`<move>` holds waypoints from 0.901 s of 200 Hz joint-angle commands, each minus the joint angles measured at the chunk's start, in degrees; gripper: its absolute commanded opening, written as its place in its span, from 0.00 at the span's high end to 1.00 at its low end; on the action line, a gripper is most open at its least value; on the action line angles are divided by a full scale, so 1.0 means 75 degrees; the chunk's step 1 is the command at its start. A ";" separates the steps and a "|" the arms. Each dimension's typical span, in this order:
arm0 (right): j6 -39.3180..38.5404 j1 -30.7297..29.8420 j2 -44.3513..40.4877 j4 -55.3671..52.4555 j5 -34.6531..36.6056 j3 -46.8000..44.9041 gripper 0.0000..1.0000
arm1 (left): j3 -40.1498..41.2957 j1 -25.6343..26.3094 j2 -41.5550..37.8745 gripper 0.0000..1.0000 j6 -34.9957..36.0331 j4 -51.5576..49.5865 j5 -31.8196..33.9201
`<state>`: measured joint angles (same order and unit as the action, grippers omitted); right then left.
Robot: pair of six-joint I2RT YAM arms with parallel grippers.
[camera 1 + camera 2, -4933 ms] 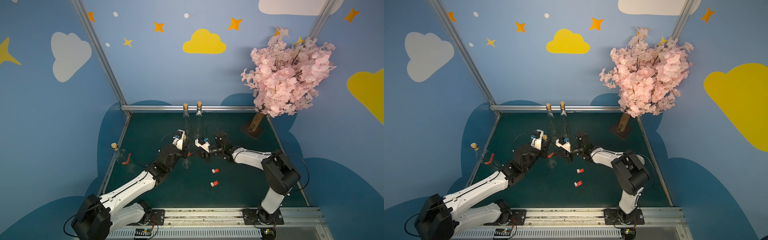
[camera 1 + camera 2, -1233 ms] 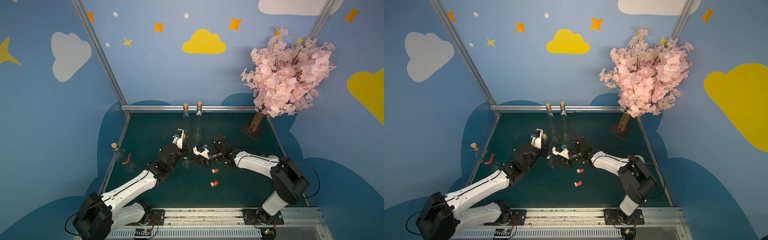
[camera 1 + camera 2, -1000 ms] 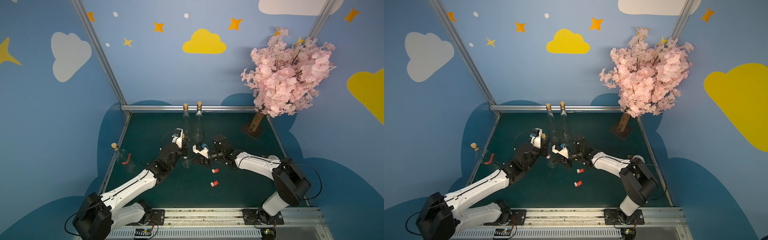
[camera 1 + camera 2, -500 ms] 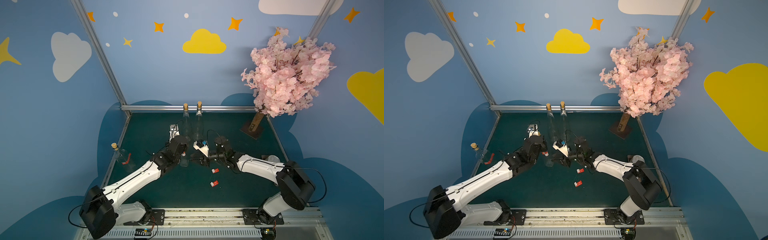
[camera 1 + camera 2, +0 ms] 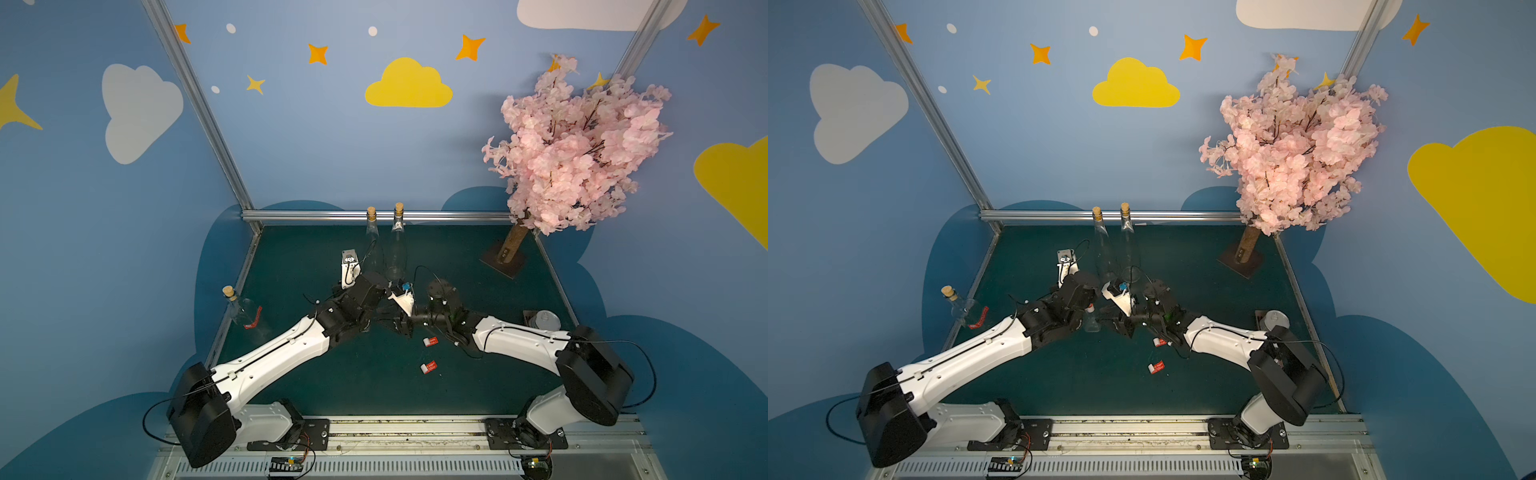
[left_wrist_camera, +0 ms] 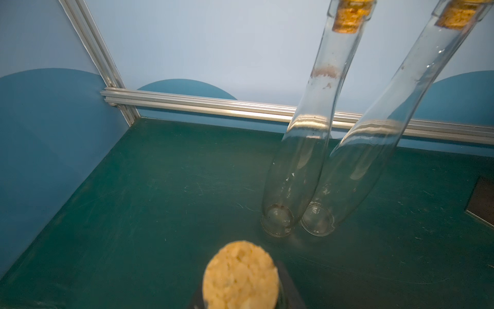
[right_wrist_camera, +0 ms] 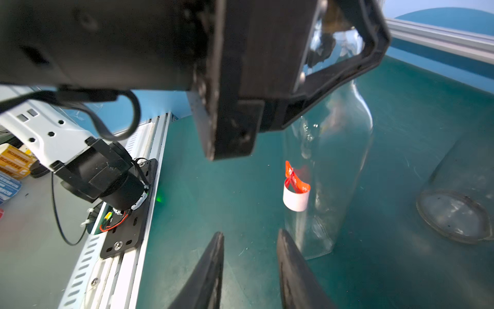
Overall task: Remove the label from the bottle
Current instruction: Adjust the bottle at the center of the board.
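Clear glass bottle (image 5: pixel 1091 323) stands upright near the middle of the dark green tabletop (image 5: pixel 1100 382) in a top view, its neck under the black left gripper (image 5: pixel 1089 302), with the black right gripper (image 5: pixel 1121 325) just beside its base. From the left wrist, only its pale cork stopper (image 6: pixel 240 275) shows. From the right wrist, the left gripper is clamped round the bottle's neck, a red-and-white paper label (image 7: pixel 295 192) sticks out in a curl from the bottle's side, and the right gripper's jaws stand apart with nothing between them, clear of the label
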<state>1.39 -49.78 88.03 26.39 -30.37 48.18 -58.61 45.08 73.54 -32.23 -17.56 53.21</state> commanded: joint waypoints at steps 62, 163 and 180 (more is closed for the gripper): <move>0.0515 -0.0449 0.0216 0.1286 0.1133 -0.0264 0.73 | -0.0771 0.0311 0.0290 0.97 -0.0675 -0.0409 0.1160; 0.0604 -0.0674 0.0568 0.2235 0.2332 -0.0609 0.56 | -0.0516 0.0329 0.0262 0.97 -0.0690 -0.0202 0.1193; 0.0669 -0.0680 0.0726 0.2374 0.2418 -0.0508 0.52 | -0.0502 0.0329 0.0250 0.97 -0.0678 -0.0192 0.1178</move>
<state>5.43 -54.54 91.64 40.42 -14.09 43.59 -62.26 47.33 76.82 -36.71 -20.95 59.99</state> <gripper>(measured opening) 0.460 0.315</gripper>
